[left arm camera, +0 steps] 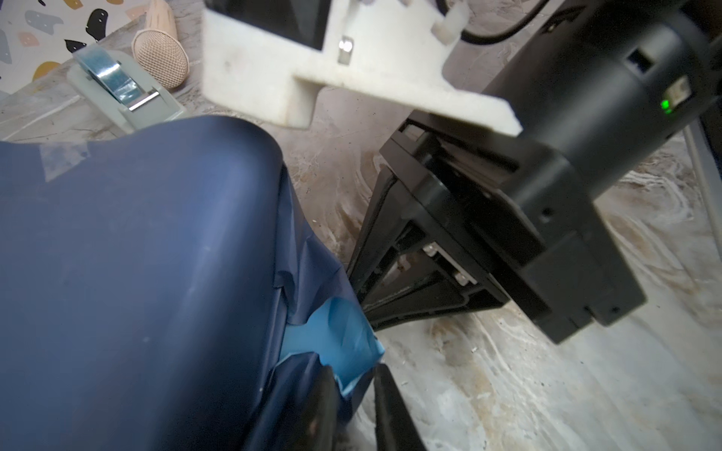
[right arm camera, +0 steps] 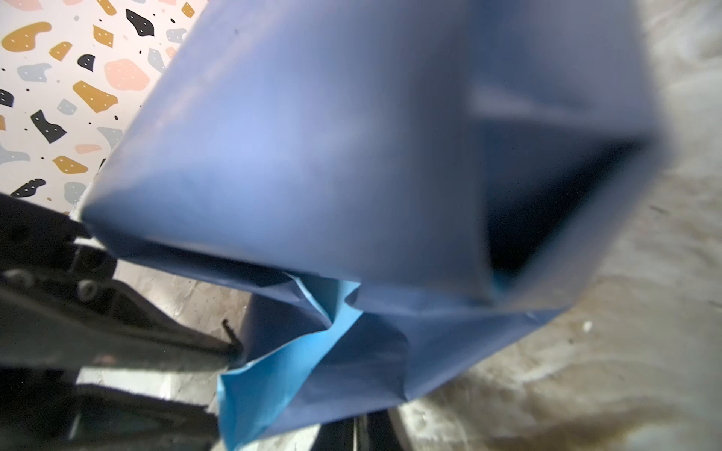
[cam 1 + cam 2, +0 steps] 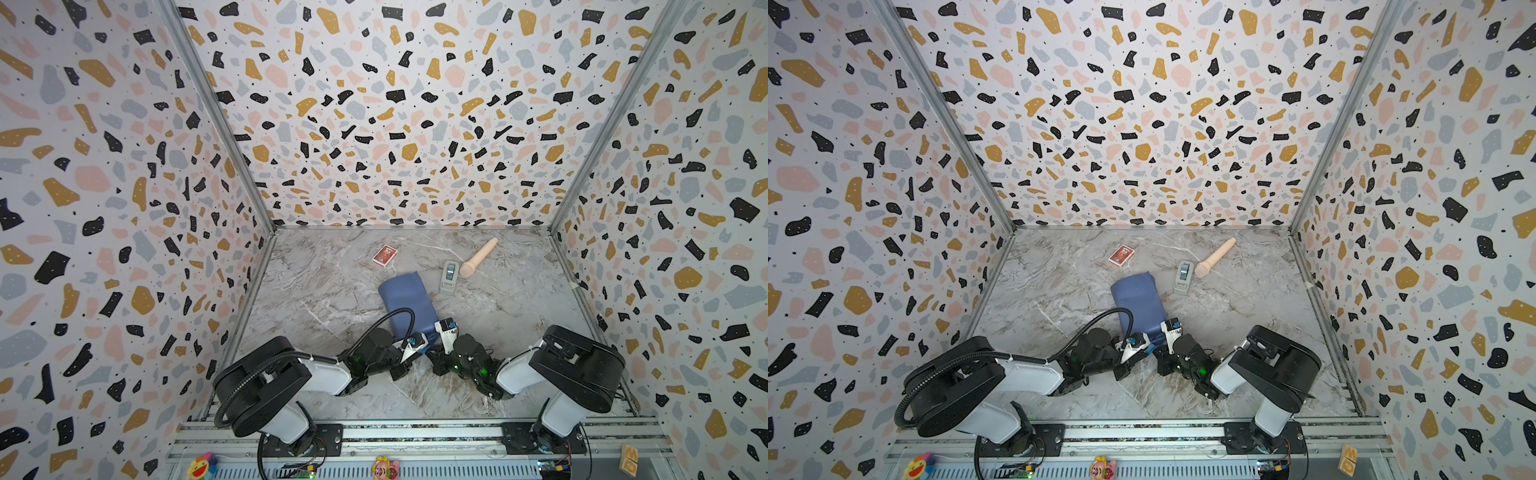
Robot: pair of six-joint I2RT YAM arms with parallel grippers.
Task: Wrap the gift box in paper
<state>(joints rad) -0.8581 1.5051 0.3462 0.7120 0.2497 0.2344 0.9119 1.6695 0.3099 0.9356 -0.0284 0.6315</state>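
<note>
1. Blue paper [image 2: 293, 136] fills the right wrist view: a smooth sheet rolled into a tube, its near end loose and crumpled, showing a lighter underside.
2. The gift box is hidden inside that tube. The bundle lies mid-desk [image 3: 332, 291], near end between both pincers, far end near the tape dispenser [image 3: 449, 278].
3. State of right pincer [image 1: 365, 308]: clenched, tips on the loose end flap, apparently pinching the paper.
4. State of left pincer [image 1: 353, 375]: fingers slightly parted, flap edge between them, no clamp visible.
5. Handling, judged: the sheet is thin, light and slick. It creases for good and tears under pull. The box is probably stiff and light, so the bundle can slide.
6. Hold point, judged: take the flap at its folded corner, close to the box end, and fold inward rather than tugging outward.
7. A tape strip [image 1: 62, 160] holds the top seam. Avoid peeling loads there.
</note>
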